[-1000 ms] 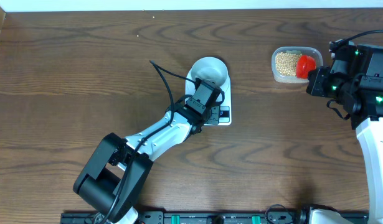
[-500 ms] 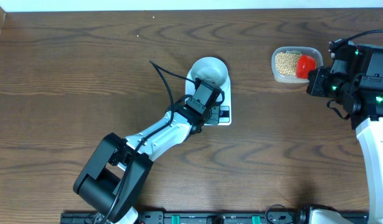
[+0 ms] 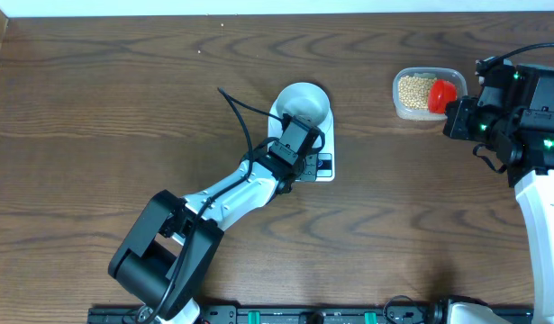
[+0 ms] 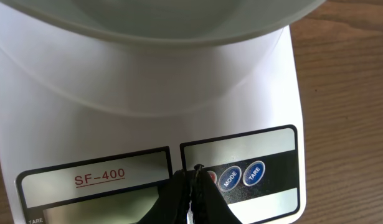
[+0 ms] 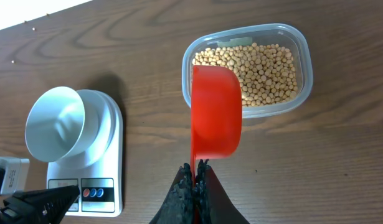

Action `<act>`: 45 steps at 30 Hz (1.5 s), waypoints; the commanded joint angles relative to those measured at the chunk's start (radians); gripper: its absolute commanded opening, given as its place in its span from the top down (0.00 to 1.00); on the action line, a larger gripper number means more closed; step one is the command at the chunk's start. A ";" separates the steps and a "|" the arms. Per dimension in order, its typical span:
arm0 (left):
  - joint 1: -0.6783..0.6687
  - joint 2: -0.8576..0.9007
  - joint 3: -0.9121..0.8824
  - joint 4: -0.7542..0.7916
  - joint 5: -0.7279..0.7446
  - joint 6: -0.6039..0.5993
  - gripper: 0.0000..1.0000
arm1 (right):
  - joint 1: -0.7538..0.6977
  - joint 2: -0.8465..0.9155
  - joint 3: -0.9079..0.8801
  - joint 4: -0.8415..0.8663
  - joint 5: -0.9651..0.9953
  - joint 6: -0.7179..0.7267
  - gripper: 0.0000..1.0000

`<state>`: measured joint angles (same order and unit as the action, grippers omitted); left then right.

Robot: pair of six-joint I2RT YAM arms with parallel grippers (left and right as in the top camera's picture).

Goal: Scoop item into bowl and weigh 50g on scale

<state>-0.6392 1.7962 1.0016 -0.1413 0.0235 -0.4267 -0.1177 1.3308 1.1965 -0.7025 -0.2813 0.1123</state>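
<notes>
The white bowl (image 3: 303, 101) stands empty on the white scale (image 3: 323, 174) at mid table; both also show in the right wrist view, bowl (image 5: 54, 122) and scale (image 5: 107, 177). My left gripper (image 4: 192, 177) is shut and empty, its tip down on the scale's (image 4: 141, 93) red button beside the MODE and TARE buttons. My right gripper (image 5: 194, 169) is shut on the handle of a red scoop (image 5: 216, 112), held over the near edge of a clear tub of tan beans (image 5: 266, 68). The scoop (image 3: 443, 93) and beans (image 3: 413, 90) show overhead at the right.
The clear plastic tub (image 3: 423, 76) sits at the far right of the brown wooden table. The left arm (image 3: 231, 193) stretches diagonally from the front edge toward the scale. The right arm's body (image 3: 520, 117) stands at the right edge.
</notes>
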 commanded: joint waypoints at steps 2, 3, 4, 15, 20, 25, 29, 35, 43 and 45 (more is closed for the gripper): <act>-0.011 0.033 0.017 0.002 -0.008 -0.009 0.92 | -0.006 0.005 0.019 0.000 -0.010 -0.017 0.99; -0.017 0.038 0.017 0.003 -0.009 -0.009 0.92 | -0.006 0.005 0.019 0.000 -0.010 -0.017 0.99; -0.023 0.042 0.017 0.006 -0.009 -0.009 0.93 | -0.006 0.005 0.019 -0.001 -0.010 -0.017 0.99; -0.035 0.062 0.017 0.020 -0.018 -0.009 0.92 | -0.006 0.005 0.019 -0.007 -0.010 -0.016 0.99; -0.035 0.062 0.017 0.008 -0.041 -0.012 0.92 | -0.006 0.005 0.019 -0.011 -0.010 -0.016 0.99; -0.035 0.062 0.017 -0.012 -0.070 -0.029 0.93 | -0.006 0.005 0.019 -0.016 -0.010 -0.016 0.99; -0.035 0.062 0.017 -0.011 -0.070 -0.029 0.93 | -0.006 0.005 0.019 -0.016 -0.010 -0.016 0.99; -0.035 0.072 0.017 -0.010 -0.070 -0.029 0.93 | -0.006 0.005 0.019 -0.022 -0.010 -0.016 0.99; -0.035 0.087 0.017 -0.022 -0.065 -0.054 0.93 | -0.006 0.005 0.019 -0.031 -0.010 -0.016 0.99; -0.035 0.096 0.017 -0.027 -0.061 -0.055 0.93 | -0.006 0.005 0.019 -0.035 -0.010 -0.017 0.99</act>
<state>-0.6762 1.8359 1.0153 -0.1444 -0.0151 -0.4679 -0.1177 1.3308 1.1965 -0.7330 -0.2810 0.1120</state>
